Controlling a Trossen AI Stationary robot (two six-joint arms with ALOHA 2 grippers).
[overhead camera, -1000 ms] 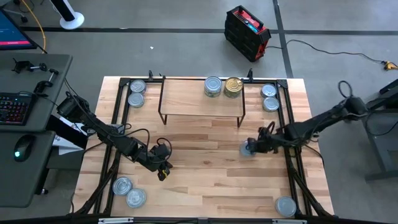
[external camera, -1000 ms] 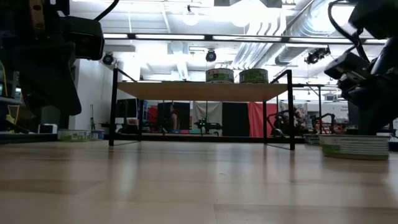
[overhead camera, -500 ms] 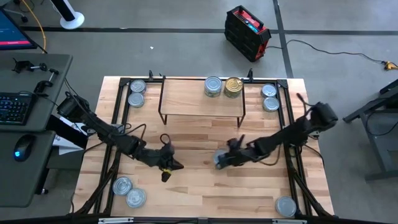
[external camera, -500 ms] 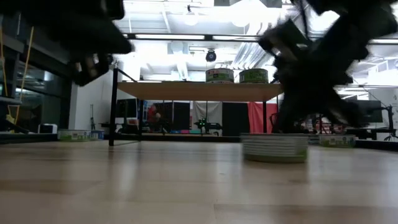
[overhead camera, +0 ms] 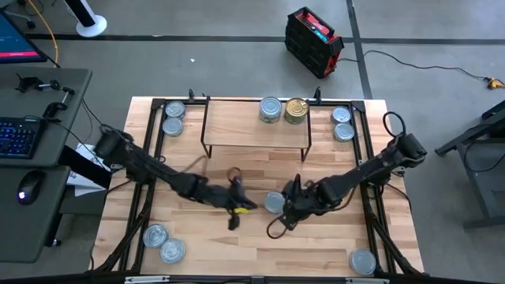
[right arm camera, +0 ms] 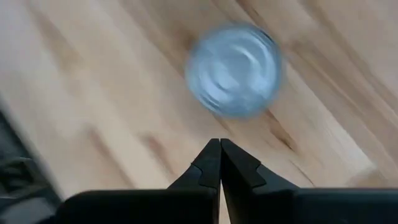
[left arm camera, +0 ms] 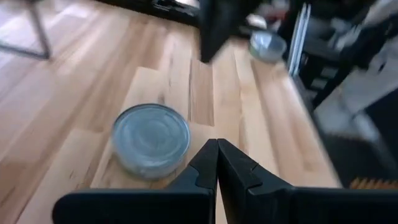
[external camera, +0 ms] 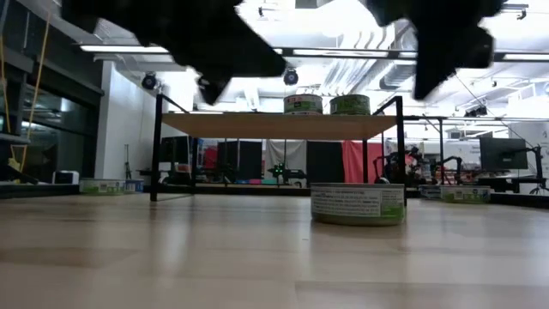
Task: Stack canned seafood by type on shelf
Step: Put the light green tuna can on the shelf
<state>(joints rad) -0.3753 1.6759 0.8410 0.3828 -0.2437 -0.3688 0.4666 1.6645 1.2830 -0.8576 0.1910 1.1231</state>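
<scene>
Near the middle of the table (overhead camera: 260, 244), a silver-lidded tin (overhead camera: 274, 203) sits flat on the wood, apart from both grippers and held by neither. The left gripper (overhead camera: 241, 207) reaches in from the left side and stands just beside this tin; in the left wrist view its two dark fingers (left arm camera: 208, 168) are pressed together with nothing between them, and the tin (left arm camera: 150, 138) lies just ahead of their tips. The right gripper (overhead camera: 290, 207) comes in from the right side and hovers close on the tin's other side; its fingers (right arm camera: 217, 163) are likewise clenched on nothing, with the tin (right arm camera: 233, 70) lying on the boards beyond their tips. In the low view the tin (external camera: 357, 203) rests on the tabletop in front of the shelf, with both arms dark and blurred above it. The shelf (overhead camera: 237, 126) stands at the far edge of the table, and on its board a silver tin (overhead camera: 271, 110) and a gold tin (overhead camera: 296, 110) sit side by side, touching or nearly so. Two tins (overhead camera: 173, 118) lie left of the shelf, two more (overhead camera: 342, 124) right of it, two (overhead camera: 163, 243) at the near left corner and one (overhead camera: 362, 261) at the near right corner
</scene>
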